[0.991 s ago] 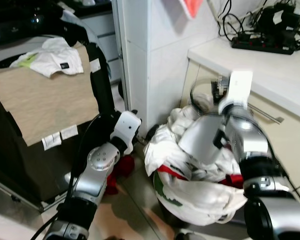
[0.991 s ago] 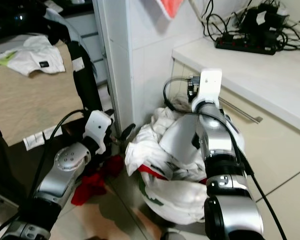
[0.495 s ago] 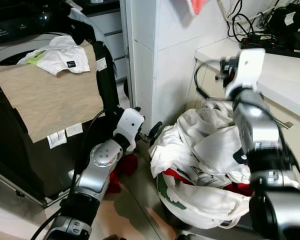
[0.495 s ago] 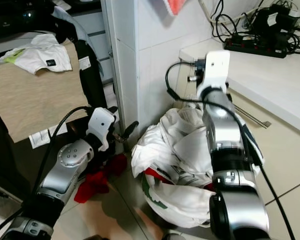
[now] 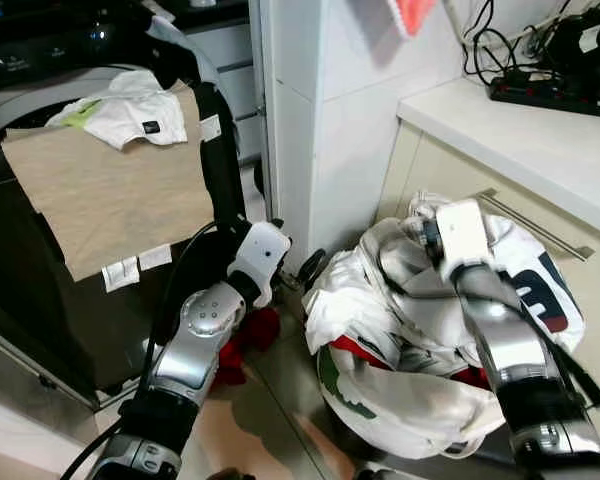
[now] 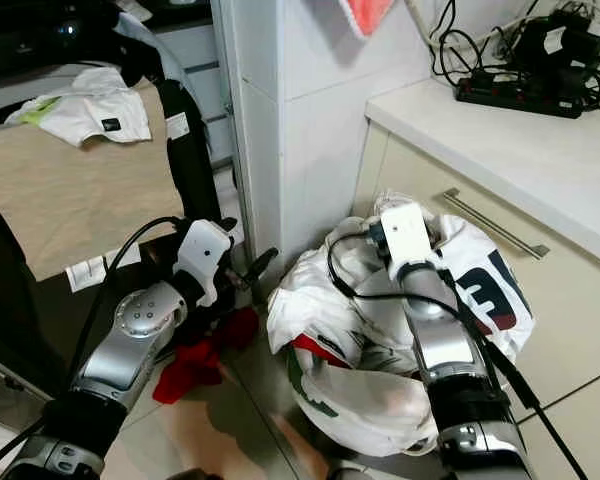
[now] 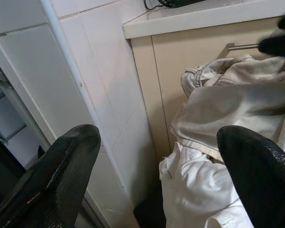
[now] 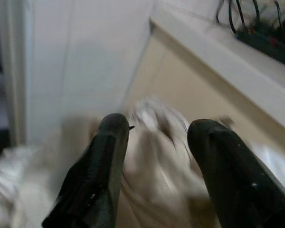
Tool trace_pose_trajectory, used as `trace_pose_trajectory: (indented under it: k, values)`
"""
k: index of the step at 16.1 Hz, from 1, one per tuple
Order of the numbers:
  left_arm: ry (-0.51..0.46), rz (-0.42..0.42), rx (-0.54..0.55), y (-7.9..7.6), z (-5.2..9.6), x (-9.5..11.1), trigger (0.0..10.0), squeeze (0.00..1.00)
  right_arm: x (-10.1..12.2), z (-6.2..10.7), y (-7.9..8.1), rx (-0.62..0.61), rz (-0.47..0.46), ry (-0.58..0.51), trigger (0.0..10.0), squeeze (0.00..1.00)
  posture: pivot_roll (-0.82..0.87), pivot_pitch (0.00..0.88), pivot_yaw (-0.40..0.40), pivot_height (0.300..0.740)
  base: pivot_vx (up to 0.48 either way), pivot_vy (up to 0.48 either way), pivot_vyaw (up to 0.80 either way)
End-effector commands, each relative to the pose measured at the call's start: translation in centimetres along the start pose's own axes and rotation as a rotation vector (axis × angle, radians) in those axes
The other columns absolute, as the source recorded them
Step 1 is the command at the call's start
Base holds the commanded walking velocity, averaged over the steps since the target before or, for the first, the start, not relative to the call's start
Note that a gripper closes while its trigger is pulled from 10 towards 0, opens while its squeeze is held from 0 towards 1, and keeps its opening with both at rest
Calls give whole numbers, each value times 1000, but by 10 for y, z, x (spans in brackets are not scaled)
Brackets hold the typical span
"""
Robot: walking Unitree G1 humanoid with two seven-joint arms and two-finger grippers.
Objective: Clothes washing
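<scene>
Two spread right claw (image 8: 156, 137) fingers over laundry (image 8: 152, 118).

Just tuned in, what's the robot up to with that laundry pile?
It's at a heap of white laundry in a basket beside the cabinet. The right pincer, open, reaches down over the top of the heap; the left pincer, open too, hovers beside it. Nothing is gripped. A red garment lies on the floor.

A home laundry corner — white tiled wall (image 5: 325, 120) at centre, a dark washing machine (image 5: 40, 290) draped with clothes at the left, cream cabinets (image 5: 500, 230) under a white counter (image 5: 520, 130) at the right, a power strip (image 5: 555, 92) upper right.
</scene>
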State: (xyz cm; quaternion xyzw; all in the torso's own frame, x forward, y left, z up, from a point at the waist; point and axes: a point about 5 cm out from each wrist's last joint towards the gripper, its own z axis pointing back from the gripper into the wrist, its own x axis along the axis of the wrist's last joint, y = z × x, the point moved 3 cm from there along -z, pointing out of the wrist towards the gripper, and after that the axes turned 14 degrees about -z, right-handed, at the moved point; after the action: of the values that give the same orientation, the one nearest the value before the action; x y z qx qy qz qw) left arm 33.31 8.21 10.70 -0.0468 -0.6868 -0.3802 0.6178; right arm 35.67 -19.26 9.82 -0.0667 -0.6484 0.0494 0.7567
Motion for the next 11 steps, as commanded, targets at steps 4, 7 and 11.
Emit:
trace_pose_trajectory:
  k: [4, 7, 11]
  values:
    - [-2, -10, -15, 2, -3, 1, 10000, 0, 3, 12, -8, -62, -45, -41, 10000, 1000, -108, 0, 44, 740, 0, 0, 0]
    - [-9, -6, -29, -3, -5, 3, 10000, 0, -10, 14, -6, -86, -124, -4, 10000, 1000, -116, 0, 46, 740, 0, 0, 0]
    - [-10, -2, -34, -5, -6, 3, 10000, 0, -23, 13, -13, -154, -385, 71, 10000, 0, -119, 0, 45, 740, 0, 0, 0]
